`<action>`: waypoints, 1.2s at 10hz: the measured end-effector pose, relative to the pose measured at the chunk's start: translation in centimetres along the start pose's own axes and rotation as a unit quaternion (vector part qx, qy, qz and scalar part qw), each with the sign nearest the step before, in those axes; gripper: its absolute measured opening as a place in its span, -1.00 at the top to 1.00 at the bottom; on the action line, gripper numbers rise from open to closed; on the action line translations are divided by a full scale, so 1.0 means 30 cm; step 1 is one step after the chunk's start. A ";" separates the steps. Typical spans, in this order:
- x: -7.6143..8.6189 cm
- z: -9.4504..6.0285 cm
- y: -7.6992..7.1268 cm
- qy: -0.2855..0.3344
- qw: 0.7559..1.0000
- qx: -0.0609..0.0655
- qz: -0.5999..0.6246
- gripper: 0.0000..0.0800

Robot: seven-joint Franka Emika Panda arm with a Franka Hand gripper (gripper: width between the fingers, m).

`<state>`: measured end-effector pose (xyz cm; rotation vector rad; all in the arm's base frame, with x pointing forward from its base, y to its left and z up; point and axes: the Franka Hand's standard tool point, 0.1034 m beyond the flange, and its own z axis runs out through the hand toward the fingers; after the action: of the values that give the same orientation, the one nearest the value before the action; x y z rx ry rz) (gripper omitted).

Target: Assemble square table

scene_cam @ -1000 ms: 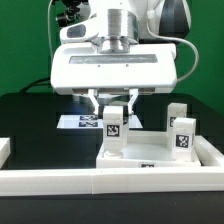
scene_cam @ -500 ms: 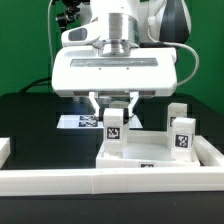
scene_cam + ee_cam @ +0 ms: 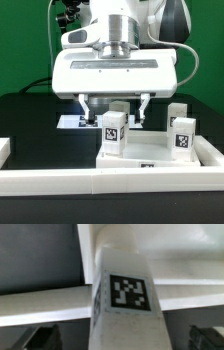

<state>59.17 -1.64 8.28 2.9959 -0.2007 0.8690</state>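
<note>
Nearest the camera in the exterior view, along the bottom of the frame: long white rail wall (image 3: 110, 182), running edge to edge, with a short white stub (image 3: 5, 149) at lower left. Just behind it, right of centre: square table slab (image 3: 160, 158), white, raised rim visible, lying flat on the black table surface (image 3: 30, 120). Standing upright on the slab's left corner, at centre frame: one tagged leg (image 3: 112, 135), black-and-white tag facing the camera. At right of frame, two more tagged legs: the nearer one (image 3: 184, 138) upright on the slab's right side, another (image 3: 177, 113) just behind it. Directly above the centre leg: gripper (image 3: 111, 103), jaws spread wide, one finger (image 3: 84, 106) on each side of the leg and clear of it; nothing held. Behind the gripper, at mid-left: marker board (image 3: 75, 122), flat on the table, partly hidden. Farthest back: green backdrop. Wrist view: same leg (image 3: 126, 291) fills the middle of the frame, tag sharp, white rail wall (image 3: 45, 303) crossing behind it; dark finger pads (image 3: 30, 336) at both lower corners, apart from the leg.
</note>
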 end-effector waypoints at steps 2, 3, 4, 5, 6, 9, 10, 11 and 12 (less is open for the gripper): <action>-0.001 0.001 0.000 0.000 1.000 0.000 0.000 -0.62; -0.001 0.001 0.000 0.000 1.000 0.000 0.000 -0.62; -0.001 0.001 0.001 -0.002 1.000 0.000 0.000 -0.62; 0.006 -0.003 0.010 -0.010 1.000 0.002 0.001 -0.62; 0.019 -0.013 0.024 -0.013 1.000 0.002 0.003 -0.62; 0.031 -0.025 0.033 -0.022 1.000 0.005 0.006 -0.62; 0.034 -0.022 0.033 -0.037 0.999 0.009 0.009 -0.62; 0.039 -0.021 0.039 -0.038 0.999 0.009 0.010 -0.62; 0.021 -0.011 0.026 -0.069 0.997 0.019 0.013 -0.62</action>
<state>59.43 -2.48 8.89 3.0984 -0.2278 0.6752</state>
